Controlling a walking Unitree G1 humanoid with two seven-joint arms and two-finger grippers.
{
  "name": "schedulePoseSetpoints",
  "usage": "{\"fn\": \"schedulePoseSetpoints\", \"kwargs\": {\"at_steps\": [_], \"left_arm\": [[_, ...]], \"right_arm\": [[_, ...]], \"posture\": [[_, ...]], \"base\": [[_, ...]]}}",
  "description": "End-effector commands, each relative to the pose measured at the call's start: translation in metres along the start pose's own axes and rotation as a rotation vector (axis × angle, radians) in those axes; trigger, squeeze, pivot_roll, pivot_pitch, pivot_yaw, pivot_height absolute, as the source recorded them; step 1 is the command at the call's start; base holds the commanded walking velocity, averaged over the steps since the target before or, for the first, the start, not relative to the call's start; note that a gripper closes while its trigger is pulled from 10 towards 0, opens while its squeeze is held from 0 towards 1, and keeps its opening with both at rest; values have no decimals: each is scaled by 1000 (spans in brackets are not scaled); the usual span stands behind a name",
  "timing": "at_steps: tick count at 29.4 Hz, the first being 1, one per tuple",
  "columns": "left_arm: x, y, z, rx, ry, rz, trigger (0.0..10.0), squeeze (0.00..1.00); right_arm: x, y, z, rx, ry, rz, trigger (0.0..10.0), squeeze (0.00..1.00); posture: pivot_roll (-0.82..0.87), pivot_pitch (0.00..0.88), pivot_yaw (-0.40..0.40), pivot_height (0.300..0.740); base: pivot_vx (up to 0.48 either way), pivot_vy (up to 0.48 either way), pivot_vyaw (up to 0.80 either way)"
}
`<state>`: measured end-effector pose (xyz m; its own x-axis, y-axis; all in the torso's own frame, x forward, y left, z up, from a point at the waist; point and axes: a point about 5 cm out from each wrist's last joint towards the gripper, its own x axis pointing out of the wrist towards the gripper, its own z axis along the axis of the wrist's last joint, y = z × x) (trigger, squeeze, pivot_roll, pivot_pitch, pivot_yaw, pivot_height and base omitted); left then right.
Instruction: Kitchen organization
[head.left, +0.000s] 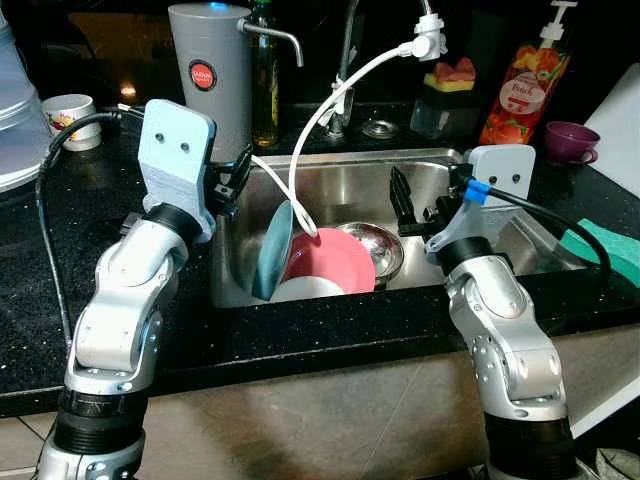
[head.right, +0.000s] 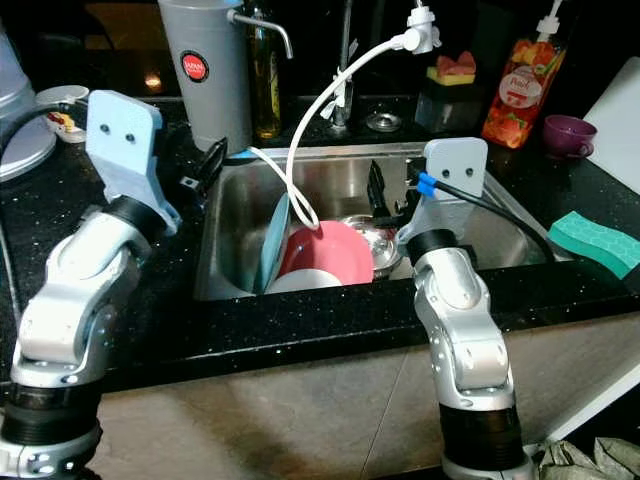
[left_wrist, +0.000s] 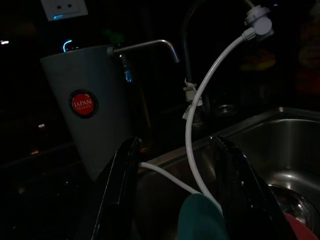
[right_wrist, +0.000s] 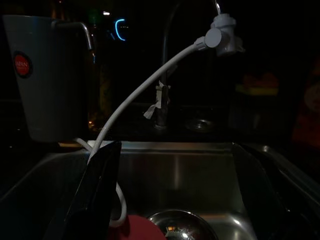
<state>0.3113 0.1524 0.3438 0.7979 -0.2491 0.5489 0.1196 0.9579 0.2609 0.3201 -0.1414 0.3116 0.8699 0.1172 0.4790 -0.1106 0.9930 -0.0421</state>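
Reaching toward the stainless steel sink (head.left: 520, 250): left tool (left_wrist: 175, 195) is wide, empty, at the sink's left rim above the upright teal plate (head.left: 272, 250). Right tool (head.left: 402, 200) is also spread, empty, over the steel bowl (head.left: 380, 245). Pink bowl (head.left: 330, 262) lies between. Advice: clear the white hose (head.left: 300, 205) first, then pinch the plate's rim.

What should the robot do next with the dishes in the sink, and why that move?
Probably lower the left gripper onto the teal plate. Its fingers are open and empty at the sink's left rim, and the plate leans on edge just below them, beside the pink bowl. The white hose hangs close by, so descend slowly. The right gripper is open over the sink.
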Motion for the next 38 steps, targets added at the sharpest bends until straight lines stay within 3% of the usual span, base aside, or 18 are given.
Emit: {"fn": "schedulePoseSetpoints", "kwargs": {"at_steps": [1, 14, 22, 30, 34, 38], "left_arm": [[0, 3, -2, 18, 2, 17, 10000, 0], [1, 7, -2, 17, -14, 41, 10000, 0], [-2, 2, -6, -61, -7, 24, 10000, 0], [-3, 2, -5, -47, -15, 20, 10000, 0], [-10, 8, -10, -31, 10, 47, 10000, 0], [-32, 7, -20, 14, 76, 35, 10000, 0]], "right_arm": [[-1, -1, -3, -14, 3, 3, 10000, 0], [0, -1, -4, 8, -2, 8, 10000, 0], [-1, -6, -13, 68, 39, -16, 10000, 0], [-1, -9, -19, 87, 57, -34, 10000, 0], [-2, -10, -22, 88, 72, -34, 10000, 0], [-2, -11, -26, 92, 81, -35, 10000, 0]], "posture": [[79, 158, -33, 740], [86, 146, -31, 740], [88, 137, -35, 740], [90, 128, -35, 740], [96, 127, -41, 740], [103, 125, -45, 740]], "base": [[0, 0, 0], [0, 0, 0], [0, 0, 0], [0, 0, 0], [0, 0, 0], [0, 0, 0]]}}
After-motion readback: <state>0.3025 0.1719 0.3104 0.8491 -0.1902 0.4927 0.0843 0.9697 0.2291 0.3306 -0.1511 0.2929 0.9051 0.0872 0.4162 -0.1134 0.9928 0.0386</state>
